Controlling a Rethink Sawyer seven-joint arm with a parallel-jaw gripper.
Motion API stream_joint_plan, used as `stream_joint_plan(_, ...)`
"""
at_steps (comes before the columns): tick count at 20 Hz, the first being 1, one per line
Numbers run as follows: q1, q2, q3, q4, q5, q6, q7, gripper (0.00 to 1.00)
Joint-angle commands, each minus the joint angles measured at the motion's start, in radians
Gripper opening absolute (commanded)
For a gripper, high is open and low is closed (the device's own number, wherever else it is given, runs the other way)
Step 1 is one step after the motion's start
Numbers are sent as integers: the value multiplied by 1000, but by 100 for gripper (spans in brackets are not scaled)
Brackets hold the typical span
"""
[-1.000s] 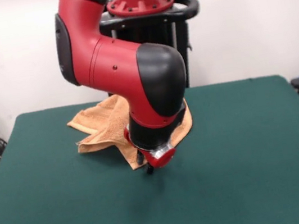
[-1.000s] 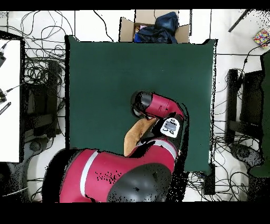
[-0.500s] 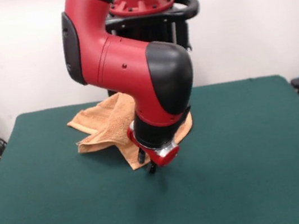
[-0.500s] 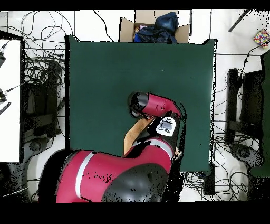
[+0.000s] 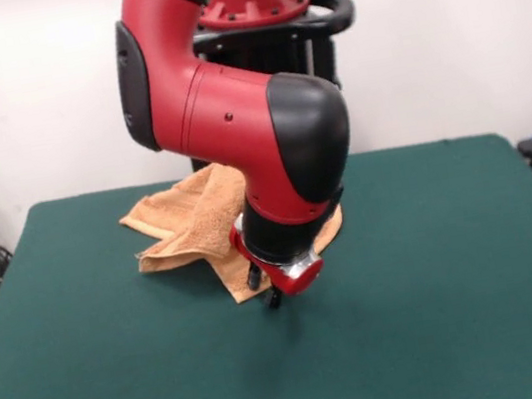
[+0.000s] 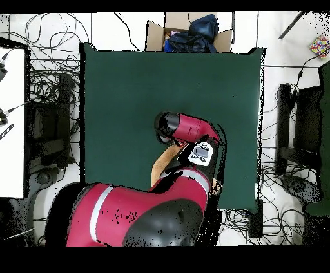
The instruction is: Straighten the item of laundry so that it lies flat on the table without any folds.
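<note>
The orange-tan towel (image 5: 189, 222) lies crumpled and folded on the far middle of the green table (image 5: 446, 313), close to the robot's pedestal. My gripper (image 5: 267, 294) hangs low over the table at the towel's near corner, below the red and black wrist. The wrist hides the towel's right part. The gripper does not hold the cloth. In the overhead view the arm covers most of the towel (image 6: 164, 169); only a strip shows on its left side. The gripper end (image 6: 167, 126) sits near the middle of the table (image 6: 129, 84).
The black pedestal (image 5: 262, 48) stands behind the table's far edge. In the overhead view a cardboard box (image 6: 188, 33) with dark cloth sits beyond the table's far edge, and cables lie on the floor on both sides.
The arm's wrist has shifted slightly to the right in the front view. The gripper stays at the towel's near corner. The towel's shape looks the same.
</note>
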Motion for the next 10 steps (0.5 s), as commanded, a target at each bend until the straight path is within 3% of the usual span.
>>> stream_joint_plan(1, 49, 106, 173, 29, 3, 22, 69, 100)
stream_joint_plan(5, 61, 107, 152, 45, -26, -69, 78, 100)
stream_joint_plan(10, 135, 134, 52, -5, -70, -18, 121, 100)
